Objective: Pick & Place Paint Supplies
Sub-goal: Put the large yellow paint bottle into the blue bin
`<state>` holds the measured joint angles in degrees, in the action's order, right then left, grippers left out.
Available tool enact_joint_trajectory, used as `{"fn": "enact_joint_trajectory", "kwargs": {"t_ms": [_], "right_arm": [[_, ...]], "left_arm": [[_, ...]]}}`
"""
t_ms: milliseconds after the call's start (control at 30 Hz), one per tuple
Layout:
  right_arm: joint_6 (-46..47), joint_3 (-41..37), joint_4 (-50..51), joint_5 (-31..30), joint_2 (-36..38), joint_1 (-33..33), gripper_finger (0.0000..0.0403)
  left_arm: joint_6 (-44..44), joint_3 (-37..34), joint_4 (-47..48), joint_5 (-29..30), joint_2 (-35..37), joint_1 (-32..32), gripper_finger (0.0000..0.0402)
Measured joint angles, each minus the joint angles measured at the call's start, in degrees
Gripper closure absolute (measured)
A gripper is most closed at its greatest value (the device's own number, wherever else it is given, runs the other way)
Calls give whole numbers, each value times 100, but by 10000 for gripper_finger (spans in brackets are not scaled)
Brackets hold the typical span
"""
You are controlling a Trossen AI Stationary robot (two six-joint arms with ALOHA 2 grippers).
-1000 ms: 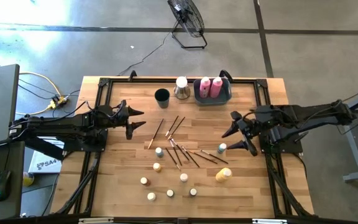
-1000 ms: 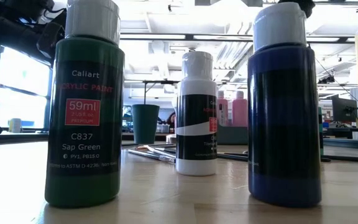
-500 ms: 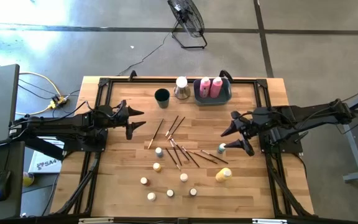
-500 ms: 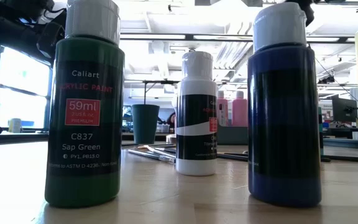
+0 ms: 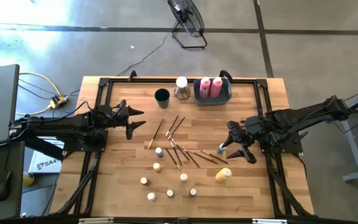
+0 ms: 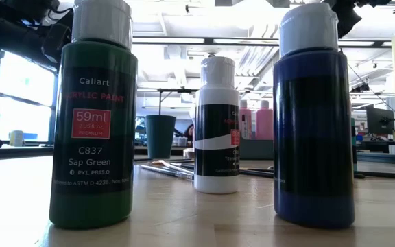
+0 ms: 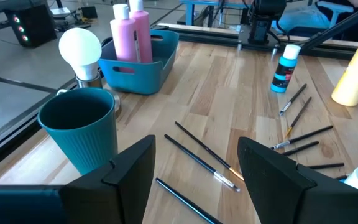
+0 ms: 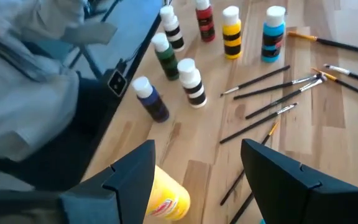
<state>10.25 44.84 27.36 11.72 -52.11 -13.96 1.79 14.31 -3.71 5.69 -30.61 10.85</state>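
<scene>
I count two pink bottles (image 5: 211, 86) standing in the bin (image 5: 212, 96), one yellow bottle (image 5: 223, 175) lying on the surface (image 5: 260, 193), one teal bottle (image 5: 221, 149) under my right pincer (image 5: 238, 150), fingers apart above it. Seven more small capped bottles (image 5: 158, 167) stand among scattered brushes (image 5: 178, 149). Left pincer (image 5: 135, 121) waits apart. A fan (image 5: 188, 18) sits on the concrete floor.

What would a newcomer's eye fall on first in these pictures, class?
A fan of thin dark brushes lies mid-table, with small paint bottles dotted on the near side of it. Two pink bottles stand in the blue bin at the far edge. The open right gripper hovers over a teal bottle.
</scene>
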Motion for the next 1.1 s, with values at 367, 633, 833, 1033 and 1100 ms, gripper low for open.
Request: {"fn": "enact_joint_trajectory", "kwargs": {"t_ms": [367,633,833,1033,1100], "right_arm": [[220,0,-80,-243,-71,-1169,172],[313,0,-56,-349,-71,-2011,172],[185,0,-52,-1108,-71,-2170,172],[21,0,46,-1191,-81,-2168,172],[19,0,29,-1206,-141,-2168,172]], "left_arm": [[186,0,-6,-3,0,-2,176],[524,0,-6,-6,0,-2,176],[627,0,-6,-8,0,-2,176],[672,0,-6,-11,0,-2,176],[758,0,-4,-26,0,-1,176]]}}
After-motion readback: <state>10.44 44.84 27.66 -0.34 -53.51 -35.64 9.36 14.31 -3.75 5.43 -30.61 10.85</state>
